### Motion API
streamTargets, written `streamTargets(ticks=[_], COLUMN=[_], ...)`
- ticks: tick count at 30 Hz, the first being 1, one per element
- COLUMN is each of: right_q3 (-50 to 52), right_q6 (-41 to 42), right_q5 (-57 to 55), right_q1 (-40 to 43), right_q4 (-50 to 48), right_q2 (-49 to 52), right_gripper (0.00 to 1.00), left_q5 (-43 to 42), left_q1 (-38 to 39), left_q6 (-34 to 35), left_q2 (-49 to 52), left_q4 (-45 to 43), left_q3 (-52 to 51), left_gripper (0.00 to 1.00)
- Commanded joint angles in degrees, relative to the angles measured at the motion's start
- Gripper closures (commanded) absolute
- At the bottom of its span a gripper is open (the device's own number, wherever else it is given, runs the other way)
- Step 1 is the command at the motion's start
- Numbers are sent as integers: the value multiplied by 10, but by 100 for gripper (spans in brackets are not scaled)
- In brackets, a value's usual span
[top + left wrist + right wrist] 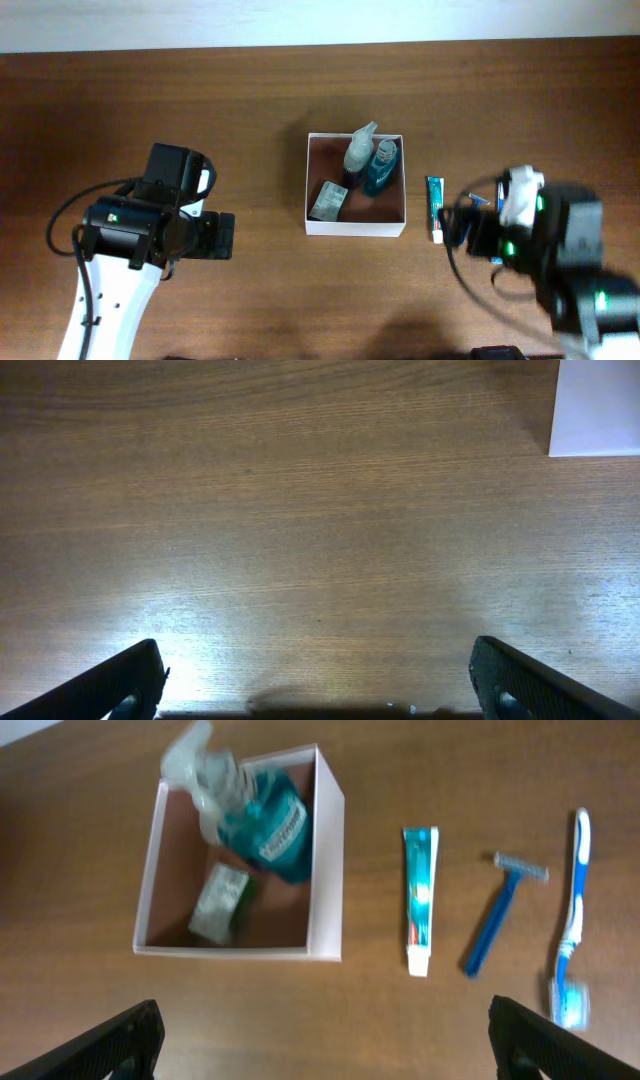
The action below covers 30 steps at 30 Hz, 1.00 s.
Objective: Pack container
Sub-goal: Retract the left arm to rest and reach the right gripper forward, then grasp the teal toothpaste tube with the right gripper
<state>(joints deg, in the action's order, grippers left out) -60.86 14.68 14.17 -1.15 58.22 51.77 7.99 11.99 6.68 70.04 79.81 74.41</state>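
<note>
The likely next pick is the toothpaste tube [420,900], which lies just right of the container [235,950] in the right wrist view, with the razor [500,915] and toothbrush [572,920] further right. The right gripper [325,1020], spread wide and empty, should close across the tube's narrow width and lay it on the bare lower-right part of the box floor. The left gripper [315,660] is also wide and empty (over plain table [300,510]). The container sits mid-frame overhead: square, shallow, white-walled, with a reddish-brown floor, holding a blue bottle [270,825], a clear spray bottle [205,770] and a small packet [220,900].
</note>
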Motion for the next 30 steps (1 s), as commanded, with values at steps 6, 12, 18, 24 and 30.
streamTargets(ticks=[6, 12, 18, 24, 30], right_q3=[-49, -49, -49, -49, -49], right_q6=[-10, 12, 26, 28, 28], right_q5=[-59, -116, -113, -101, -99], right_q1=[4, 4, 4, 4, 4], right_q4=[-45, -65, -88, -101, -105], right_q2=[219, 369, 482, 555, 563], right_gripper=[1, 8, 18, 34, 77], left_q5=[4, 4, 4, 4, 4], left_q1=[-1, -1, -1, -1, -1], left_q6=[5, 5, 5, 5, 5], left_q2=[0, 0, 0, 0, 0], left_q4=[-1, -1, -1, -1, -1], left_q3=[-1, -1, -1, -1, -1], left_gripper=[1, 1, 0, 1, 1])
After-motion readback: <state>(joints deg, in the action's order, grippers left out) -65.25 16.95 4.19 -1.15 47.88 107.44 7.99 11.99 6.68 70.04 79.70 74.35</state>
